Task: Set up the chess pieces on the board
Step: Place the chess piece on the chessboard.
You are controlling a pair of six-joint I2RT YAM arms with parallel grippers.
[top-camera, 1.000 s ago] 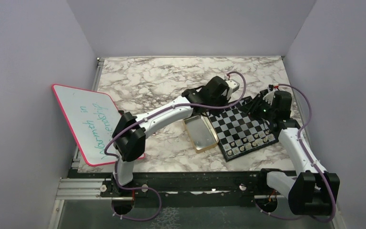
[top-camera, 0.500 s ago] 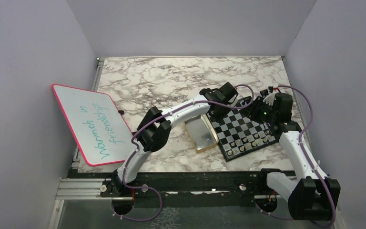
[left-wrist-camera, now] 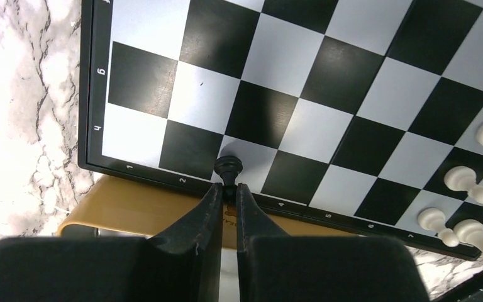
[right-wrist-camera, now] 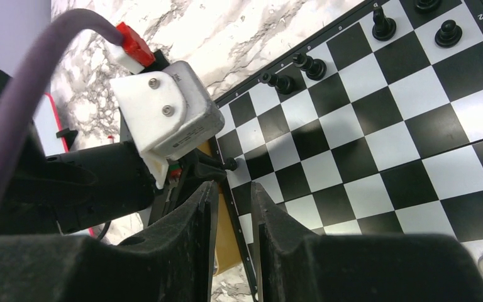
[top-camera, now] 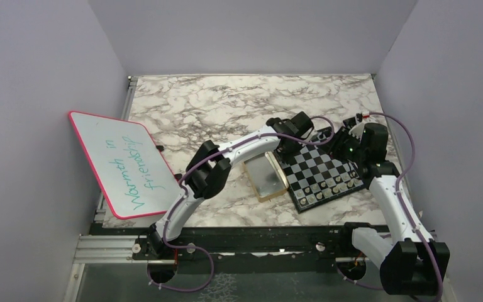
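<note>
Left wrist view: the left jaws are almost together, with only a thin gap. A black pawn (left-wrist-camera: 228,168) stands right at their tips, with its upper part between them. I cannot tell if they squeeze it or only sit beside it. The pawn is on a pale square in the left edge row of the board (left-wrist-camera: 327,75), toward the far end. Just past that edge lies a gold tin (left-wrist-camera: 132,204), right beside the board. A few white pieces (left-wrist-camera: 471,182) stand in a bunch at the near end of the board. The marble desk (left-wrist-camera: 25,94) shows past the board's corner.

Right wrist view: the right jaws have a small gap and hold nothing. They hang over the board. Five black pieces (right-wrist-camera: 308,65) stand along the far edge of the board, two close together and three more further along.

Top view: both jaws are over the far half of the board, the left ones by its left edge and the right ones by its right side. More white pieces line the near edge. A pink-rimmed whiteboard (top-camera: 122,163) with green writing sits at the left side of the desk, well apart from the board.
</note>
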